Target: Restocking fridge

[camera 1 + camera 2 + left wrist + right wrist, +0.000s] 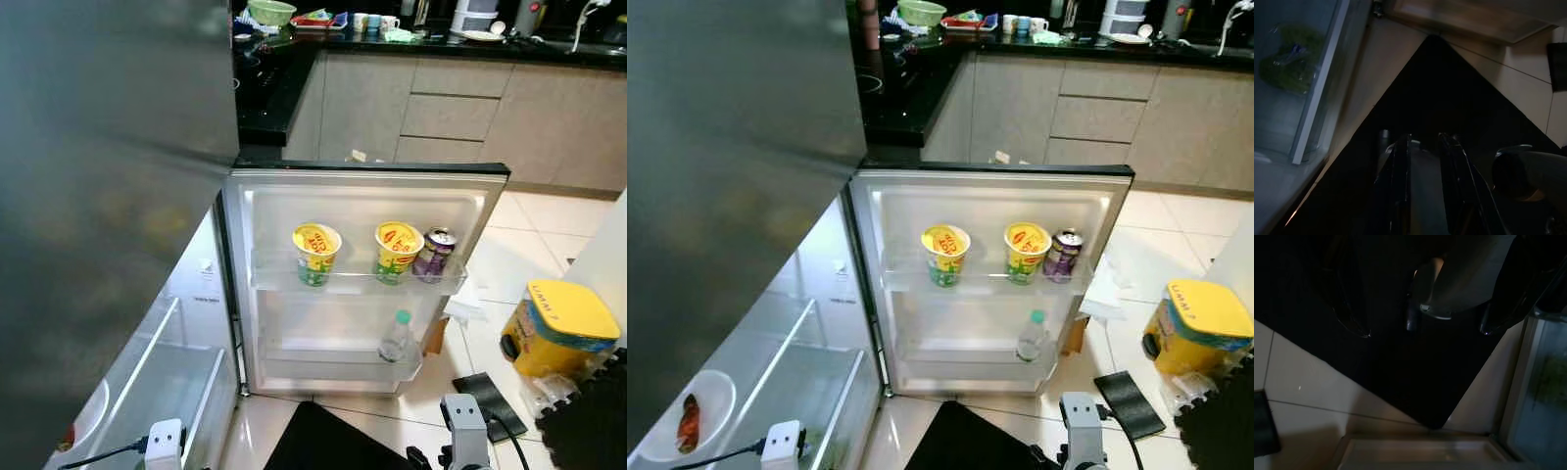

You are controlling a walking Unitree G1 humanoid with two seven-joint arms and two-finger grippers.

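The fridge's lower door [364,186] stands wide open. Its upper door shelf [353,279] carries two yellow cups [315,253] [397,250] and a purple can [434,255]. A small clear bottle [396,338] stands on the shelf below. Inside the fridge at lower left are a clear drawer [813,392] and a white bowl [688,406] holding something red. Both arms hang low over a black mat [328,446]. My left gripper [1425,139] points down at the mat, its fingers [1398,181] a narrow gap apart with nothing between them. My right arm [465,426] is moving.
A yellow and blue bin [558,328] stands on the tiled floor at right, beside a dark foam mat [588,421]. A black countertop [279,93] with dishes and grey cabinets [460,108] runs behind the door. A green bagged item [1290,58] lies in the drawer.
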